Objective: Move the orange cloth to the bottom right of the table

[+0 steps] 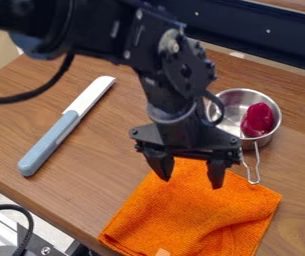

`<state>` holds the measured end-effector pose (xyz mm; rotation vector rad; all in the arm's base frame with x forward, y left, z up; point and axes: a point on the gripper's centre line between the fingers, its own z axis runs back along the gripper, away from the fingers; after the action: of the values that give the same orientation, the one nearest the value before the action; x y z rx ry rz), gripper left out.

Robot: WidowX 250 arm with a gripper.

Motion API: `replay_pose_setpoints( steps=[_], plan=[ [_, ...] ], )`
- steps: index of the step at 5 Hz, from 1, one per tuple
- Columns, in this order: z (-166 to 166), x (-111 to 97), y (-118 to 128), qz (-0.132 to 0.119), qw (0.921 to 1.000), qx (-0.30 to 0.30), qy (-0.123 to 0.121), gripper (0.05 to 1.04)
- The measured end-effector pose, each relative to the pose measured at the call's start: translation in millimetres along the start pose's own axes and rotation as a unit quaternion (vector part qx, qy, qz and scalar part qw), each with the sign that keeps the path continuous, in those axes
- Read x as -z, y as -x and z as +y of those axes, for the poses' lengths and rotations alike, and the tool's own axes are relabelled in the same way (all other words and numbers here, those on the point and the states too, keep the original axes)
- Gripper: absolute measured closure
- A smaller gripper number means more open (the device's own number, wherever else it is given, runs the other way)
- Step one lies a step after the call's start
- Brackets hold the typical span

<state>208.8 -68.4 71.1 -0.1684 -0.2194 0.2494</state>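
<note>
The gripper (189, 182) hangs over the upper part of the orange cloth (191, 212), its two fingers apart with nothing held between them. The cloth lies spread and slightly wrinkled on the wooden table (94, 195), at the lower middle and right of the view, its lower end at the bottom edge. The gripper hides part of the cloth's upper edge. Whether the fingertips touch the cloth I cannot tell.
A metal pan (233, 100) holding a dark red object (257, 120) stands right of the arm, its wire handle (257, 167) reaching the cloth's upper right edge. A knife (54, 135) with a blue-grey handle lies at the left. The table's front edge runs along the lower left.
</note>
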Motion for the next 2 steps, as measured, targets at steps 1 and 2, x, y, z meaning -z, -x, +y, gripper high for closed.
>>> replay_pose_setpoints(
  steps=[1, 2],
  plan=[
    [13, -9, -8, -0.017, 0.9998, -0.007, -0.008, 0.084],
    [34, -11, -29, -0.050, 0.9982, -0.009, -0.032, 0.084]
  ],
)
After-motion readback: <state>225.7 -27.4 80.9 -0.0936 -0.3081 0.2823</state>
